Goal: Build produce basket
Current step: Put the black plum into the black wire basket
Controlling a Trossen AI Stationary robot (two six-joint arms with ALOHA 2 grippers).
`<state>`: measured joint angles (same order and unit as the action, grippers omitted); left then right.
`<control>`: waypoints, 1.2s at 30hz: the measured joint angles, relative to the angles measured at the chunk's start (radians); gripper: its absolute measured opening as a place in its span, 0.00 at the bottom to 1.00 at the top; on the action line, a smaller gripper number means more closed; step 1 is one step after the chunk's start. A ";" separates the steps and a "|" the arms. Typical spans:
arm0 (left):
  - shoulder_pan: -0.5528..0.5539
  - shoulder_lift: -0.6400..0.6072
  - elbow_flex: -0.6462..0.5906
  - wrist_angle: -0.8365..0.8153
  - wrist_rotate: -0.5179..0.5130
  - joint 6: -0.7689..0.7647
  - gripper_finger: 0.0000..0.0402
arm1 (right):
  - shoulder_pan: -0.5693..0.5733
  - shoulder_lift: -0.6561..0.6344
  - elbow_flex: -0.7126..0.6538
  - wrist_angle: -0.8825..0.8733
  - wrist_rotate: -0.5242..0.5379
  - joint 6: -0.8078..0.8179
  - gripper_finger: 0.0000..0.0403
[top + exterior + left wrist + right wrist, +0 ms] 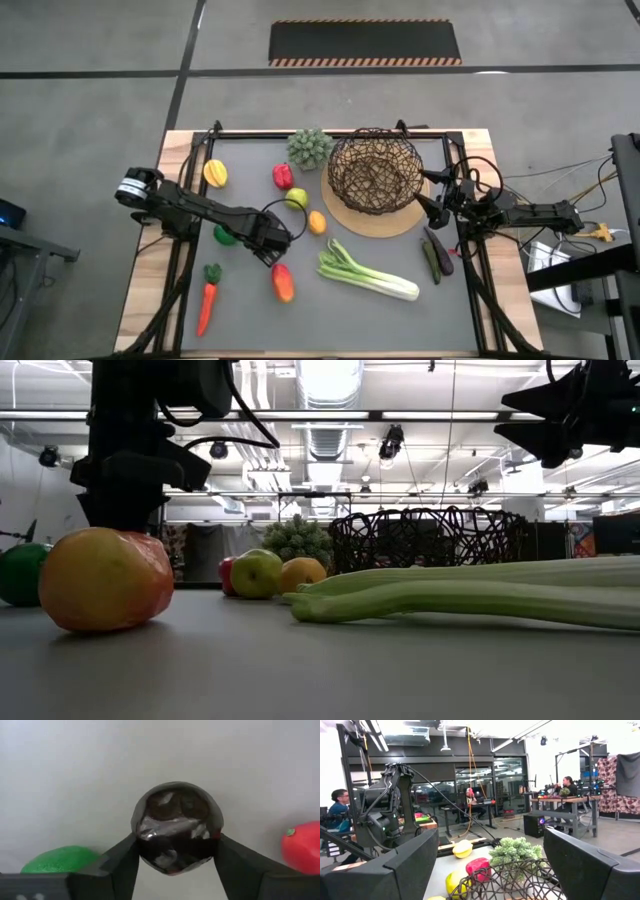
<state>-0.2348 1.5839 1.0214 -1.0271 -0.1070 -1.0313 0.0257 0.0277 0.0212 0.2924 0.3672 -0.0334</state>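
The dark wire-mesh basket sits on a flat tan mat by the table's far right. Produce lies on the grey table: an orange-red fruit, celery, a carrot, and yellow, red, green and dark purple pieces. My left gripper is open and points down over a dark round fruit, one finger on each side of it; the orange-red fruit rests on the table. My right gripper is open and raised beside the basket's right rim. My left gripper comes at the dark round fruit from above, its two fingers close against opposite sides of the fruit. They do not touch the orange-red fruit. That fruit's underside is on the table.
A green spiky plant stands left of the basket. A green apple and an orange piece lie just beyond my left gripper. A black frame runs around the table. People sit at desks in the room behind.
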 joint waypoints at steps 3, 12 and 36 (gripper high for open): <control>0.000 -0.004 0.003 -0.008 0.000 0.000 0.49 | 0.000 0.000 0.000 0.000 0.000 0.000 0.85; 0.011 -0.015 0.183 -0.004 -0.010 0.072 0.48 | 0.000 0.000 0.000 0.001 0.000 0.010 0.84; 0.423 0.006 0.588 0.512 0.077 0.253 0.48 | 0.000 0.000 0.000 -0.003 0.000 0.008 0.82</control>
<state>0.1884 1.5897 1.6090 -0.5155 -0.0300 -0.7782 0.0257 0.0277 0.0216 0.2893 0.3672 -0.0258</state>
